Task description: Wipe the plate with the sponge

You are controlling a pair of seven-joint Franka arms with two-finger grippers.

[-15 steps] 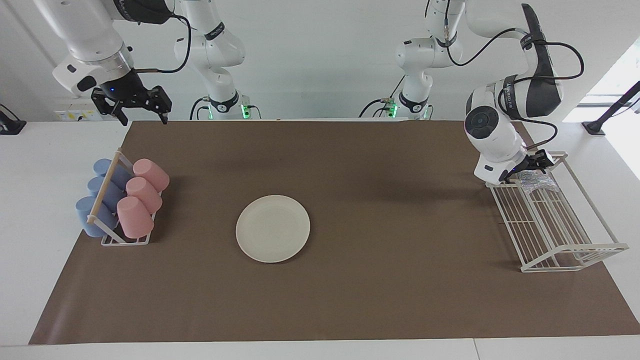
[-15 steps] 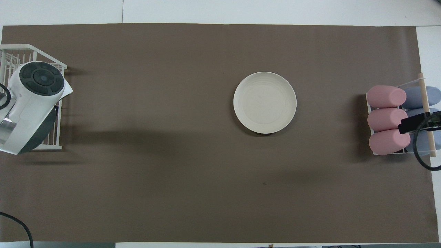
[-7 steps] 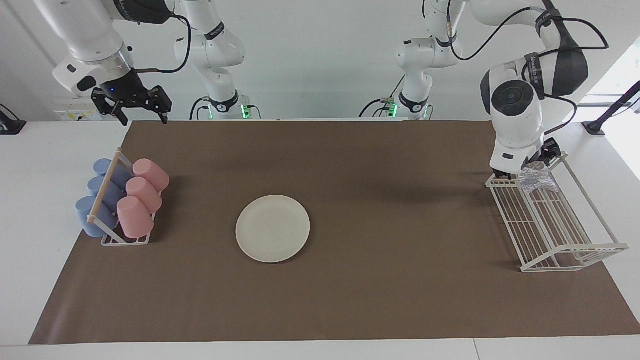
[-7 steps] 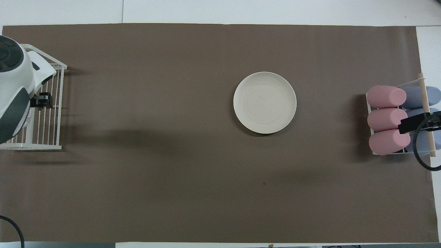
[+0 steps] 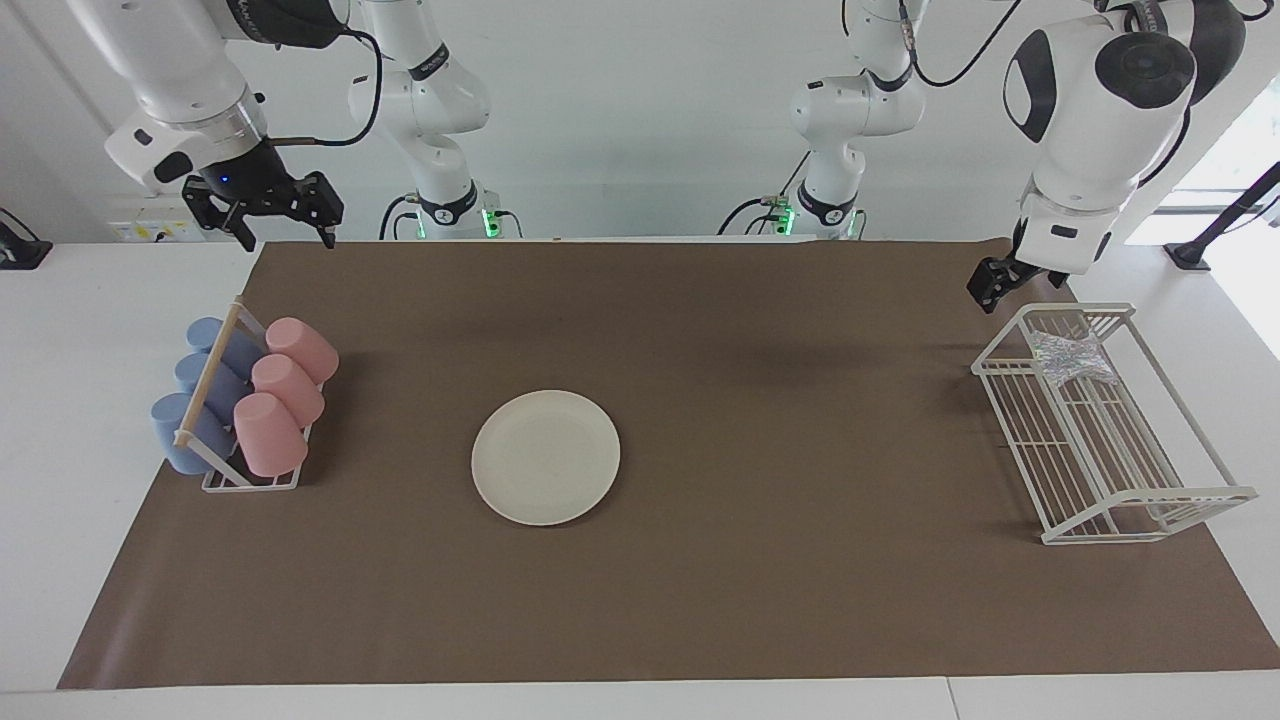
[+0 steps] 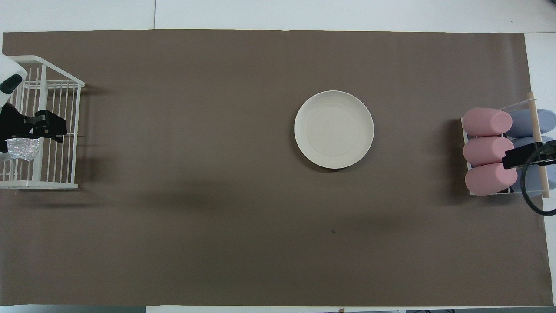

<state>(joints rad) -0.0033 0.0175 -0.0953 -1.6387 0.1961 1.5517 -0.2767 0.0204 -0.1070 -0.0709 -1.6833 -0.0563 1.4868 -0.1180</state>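
Note:
The cream-white plate (image 5: 545, 457) (image 6: 333, 129) lies flat on the brown mat, about midway along the table. The silvery crinkled sponge (image 5: 1072, 357) (image 6: 19, 150) rests inside the white wire rack (image 5: 1150, 497) (image 6: 77, 134) at the left arm's end. My left gripper (image 5: 1005, 280) (image 6: 30, 128) hangs above the rack's end nearer the robots, open and empty, clear of the sponge; the wrist hides one of its fingers. My right gripper (image 5: 287, 238) waits open in the air above the cup holder at the right arm's end.
A small holder with three pink cups (image 5: 285, 385) (image 6: 486, 150) and several blue cups (image 5: 200, 390) on their sides stands at the right arm's end. The brown mat (image 5: 800, 420) covers most of the white table.
The left arm has risen from down at the sponge in the rack to well above it, empty. The sponge stays in the rack. The right arm has not moved.

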